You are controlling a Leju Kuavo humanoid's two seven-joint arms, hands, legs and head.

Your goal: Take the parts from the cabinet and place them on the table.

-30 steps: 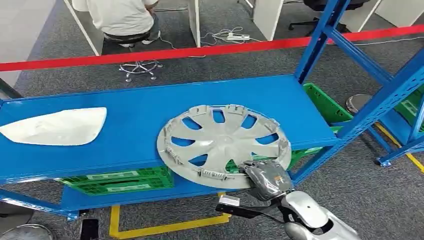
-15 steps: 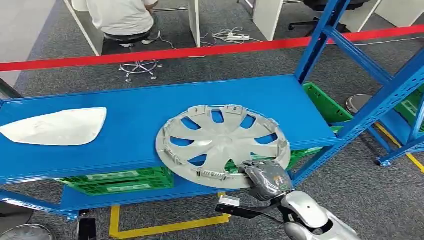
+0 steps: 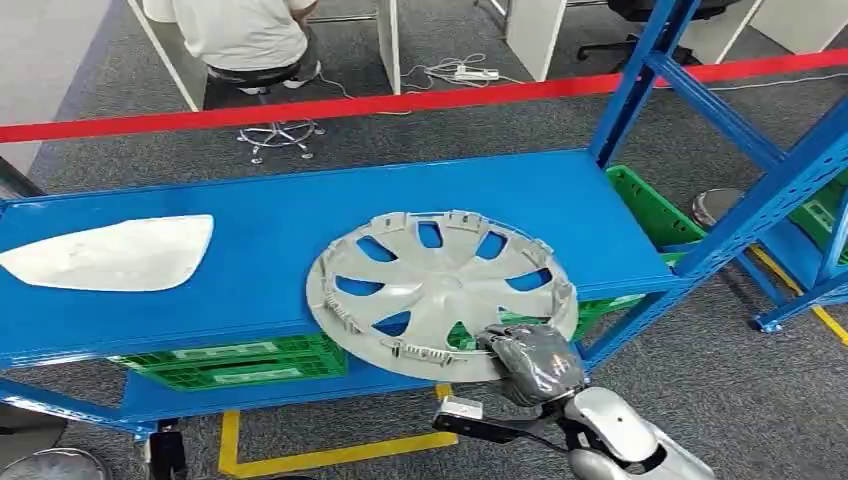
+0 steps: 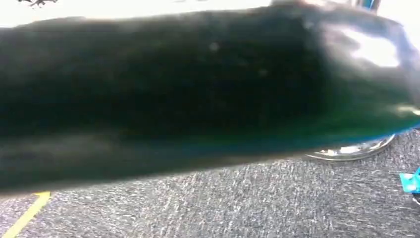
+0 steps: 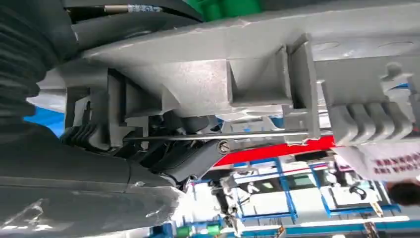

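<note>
A grey wheel cover (image 3: 440, 292) lies over the front edge of the blue shelf (image 3: 300, 215), its near rim hanging past the edge. My right hand (image 3: 532, 362) grips that near rim from below and in front. In the right wrist view the cover's grey rim with its clips (image 5: 257, 84) fills the space just ahead of my hand (image 5: 74, 163), whose dark fingers curl under it. A white curved panel (image 3: 110, 254) rests flat at the shelf's left end. The left wrist view is blocked by a dark blurred surface over grey carpet.
Green crates (image 3: 240, 362) sit on the lower shelf, another (image 3: 650, 205) at the right. Blue rack posts (image 3: 745, 215) rise at the right. A red barrier tape (image 3: 400, 102) crosses behind the shelf; a person (image 3: 240, 35) sits on a stool beyond. Yellow floor marking (image 3: 300, 455) lies below.
The wheel cover has slid slightly left and toward me with my right hand gripping its rim; the hand has shifted a little lower.
</note>
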